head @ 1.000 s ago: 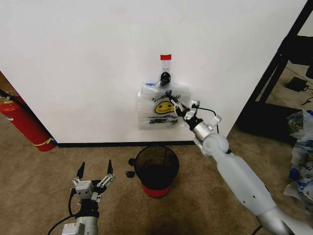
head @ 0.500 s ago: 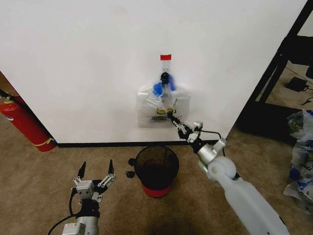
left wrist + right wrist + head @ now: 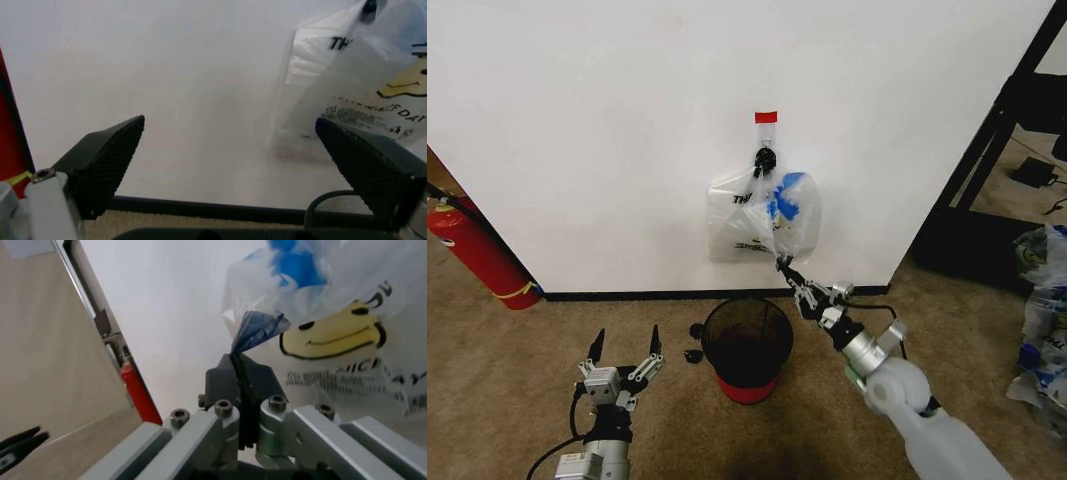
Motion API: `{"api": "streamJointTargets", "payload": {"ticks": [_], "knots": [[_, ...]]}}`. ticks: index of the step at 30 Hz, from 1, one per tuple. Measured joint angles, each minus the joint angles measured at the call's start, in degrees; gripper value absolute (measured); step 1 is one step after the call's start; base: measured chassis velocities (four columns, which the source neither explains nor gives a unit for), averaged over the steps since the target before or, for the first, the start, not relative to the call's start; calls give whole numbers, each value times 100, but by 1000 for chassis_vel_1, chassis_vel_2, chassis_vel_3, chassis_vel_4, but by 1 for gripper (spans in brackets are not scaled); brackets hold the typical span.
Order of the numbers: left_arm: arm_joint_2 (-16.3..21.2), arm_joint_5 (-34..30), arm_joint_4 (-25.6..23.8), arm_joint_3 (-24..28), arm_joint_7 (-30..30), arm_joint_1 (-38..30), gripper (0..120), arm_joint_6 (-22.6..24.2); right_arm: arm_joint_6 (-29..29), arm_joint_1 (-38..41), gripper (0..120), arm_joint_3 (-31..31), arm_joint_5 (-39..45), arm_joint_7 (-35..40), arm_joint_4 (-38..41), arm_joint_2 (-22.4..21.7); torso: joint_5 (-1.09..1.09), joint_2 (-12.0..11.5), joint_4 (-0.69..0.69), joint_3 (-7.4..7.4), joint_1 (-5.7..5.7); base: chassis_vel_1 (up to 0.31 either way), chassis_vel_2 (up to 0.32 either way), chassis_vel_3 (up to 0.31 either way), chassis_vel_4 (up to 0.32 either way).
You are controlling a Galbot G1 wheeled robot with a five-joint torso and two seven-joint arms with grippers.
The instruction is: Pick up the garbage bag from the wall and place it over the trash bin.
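1. thin translucent plastic, crinkled and pulled to a point: the garbage bag (image 3: 762,215) hangs on the wall (image 3: 607,140) from a small black hook (image 3: 765,157) under a strip of red tape (image 3: 766,117), at about 12 o'clock from the trash bin (image 3: 747,345).
2. the right gripper (image 3: 779,262) has its fingers pressed together on a pinched fold of the bag's upper edge, drawing the film away from the wall into a stretched cone; the right wrist view shows the black pads (image 3: 250,385) clamped on a blue-tinted pleat, with the yellow smiley just beyond.
3. blue patches bunch near the top of the bag, just below the hook (the black "thank you" lettering is partly folded out of sight).
4. the bin is round black wire mesh on a red base, standing on beige carpet directly below the bag, close to the black baseboard (image 3: 627,295); two small dark bits (image 3: 695,343) lie on the carpet at its 9 o'clock.
5. the left gripper (image 3: 622,352) hovers high over the carpet at 8 o'clock from the bin, its textured black fingers (image 3: 107,162) spread wide and holding nothing.
6. a red fire extinguisher (image 3: 477,250) leans at the wall's corner at 9 o'clock; a black frame (image 3: 997,150) stands at 2 o'clock, with crumpled bags (image 3: 1042,300) on the floor at 3 o'clock.
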Motion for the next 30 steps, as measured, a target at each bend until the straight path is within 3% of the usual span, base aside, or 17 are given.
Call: {"api": "streamJointTargets", "payload": {"ticks": [16, 30], "knots": [[16, -80, 53, 9, 0, -42, 100, -32, 456, -1265, 0, 241, -1023, 50, 363, 383, 0, 0, -2, 0, 0, 0, 0, 0, 0], [25, -113, 106, 17, 0, -57, 100, -55, 877, -1849, 0, 238, -1684, 35, 304, 571, 0, 0, 0, 0, 0, 0, 0, 0, 0]]}}
